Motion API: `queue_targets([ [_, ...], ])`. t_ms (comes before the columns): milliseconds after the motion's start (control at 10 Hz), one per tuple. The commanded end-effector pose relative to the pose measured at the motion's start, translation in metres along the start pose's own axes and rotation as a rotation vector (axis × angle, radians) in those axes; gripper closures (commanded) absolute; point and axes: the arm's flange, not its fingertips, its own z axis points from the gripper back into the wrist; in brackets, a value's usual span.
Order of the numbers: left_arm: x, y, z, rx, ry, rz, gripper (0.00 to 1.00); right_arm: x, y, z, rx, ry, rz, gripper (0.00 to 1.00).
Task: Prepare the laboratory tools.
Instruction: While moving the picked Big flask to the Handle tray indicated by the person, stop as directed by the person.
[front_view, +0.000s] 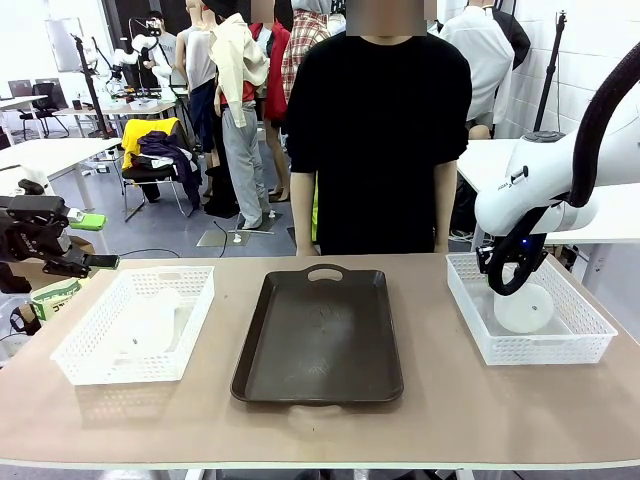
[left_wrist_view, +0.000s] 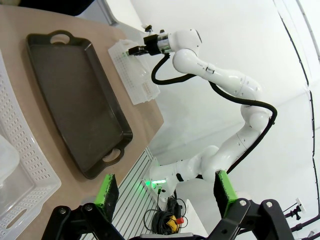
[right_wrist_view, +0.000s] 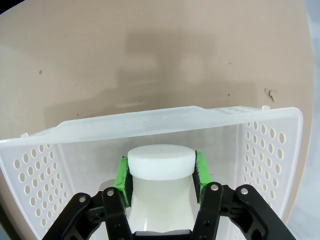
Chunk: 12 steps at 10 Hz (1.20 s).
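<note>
One milky-white flask (front_view: 524, 308) is in the right white basket (front_view: 590, 345). My right gripper (front_view: 508, 268) reaches down into that basket and is shut on the flask's neck. In the right wrist view its green pads (right_wrist_view: 121, 179) press both sides of the neck just under the white cap (right_wrist_view: 161, 161). A second flask (front_view: 150, 325) lies on its side in the left white basket (front_view: 75, 365). My left gripper (front_view: 92, 242) hovers beyond the table's left edge, open and holding nothing; its green pads (left_wrist_view: 106, 192) stand far apart.
A dark brown tray (front_view: 318, 340) with handles lies between the baskets. A person in a black shirt (front_view: 380, 130) stands at the far side, hands down. In the left wrist view, the tray (left_wrist_view: 75, 100) and the right basket (left_wrist_view: 134, 75) lie ahead.
</note>
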Motion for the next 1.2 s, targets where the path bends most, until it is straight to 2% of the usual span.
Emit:
queue_targets([
  [0,0.000,-0.002,0.002,-0.012,-0.001,0.000,0.00,0.000,0.000,-0.001,0.008,0.002,0.001,1.00],
  [700,0.000,-0.002,0.002,-0.012,-0.001,0.000,0.00,0.000,0.000,0.000,0.000,0.000,0.000,1.00],
  [1100,0.000,-0.002,0.002,-0.012,-0.001,0.000,0.00,-0.014,0.003,0.035,-0.033,0.019,-0.070,1.00],
])
